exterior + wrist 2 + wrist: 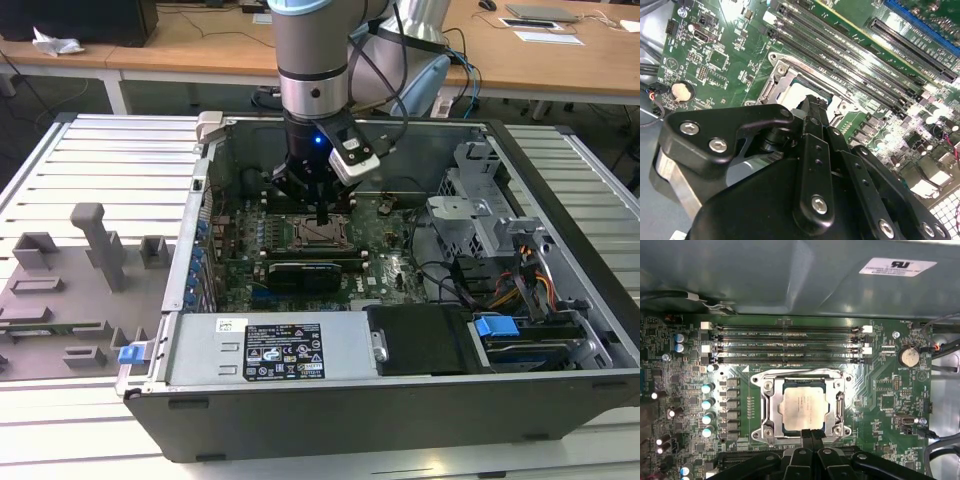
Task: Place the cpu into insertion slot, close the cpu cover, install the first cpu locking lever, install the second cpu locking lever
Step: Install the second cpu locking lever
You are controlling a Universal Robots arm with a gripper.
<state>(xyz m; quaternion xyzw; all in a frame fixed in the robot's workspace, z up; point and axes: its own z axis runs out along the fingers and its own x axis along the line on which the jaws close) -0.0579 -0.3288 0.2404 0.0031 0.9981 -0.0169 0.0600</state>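
Observation:
The cpu (pixel 805 409), a pale metal square, sits in the insertion slot (pixel 801 405) on the green motherboard (pixel 880 390). The silvery cpu cover (pixel 768 405) lies flat around it, and the chip shows through its window. A thin wire lever (pixel 790 371) runs along the socket's edge nearest the memory slots. My gripper (pixel 811 434) is shut with nothing between its black fingers, its tip at the socket's rim beside the chip. In the second wrist view the gripper (pixel 812 104) hangs just over the cpu (pixel 796 90). In the exterior view the gripper (pixel 320 217) points down at the insertion slot (pixel 322 236).
Long black memory slots (pixel 790 345) lie beside the socket, with upright capacitors (pixel 706 402) on one side and a coin battery (pixel 909 356) on the other. The case wall (pixel 790 275) rises close behind. A drive cage (pixel 470 215), cables (pixel 520 280) and the power supply (pixel 270 350) crowd the case.

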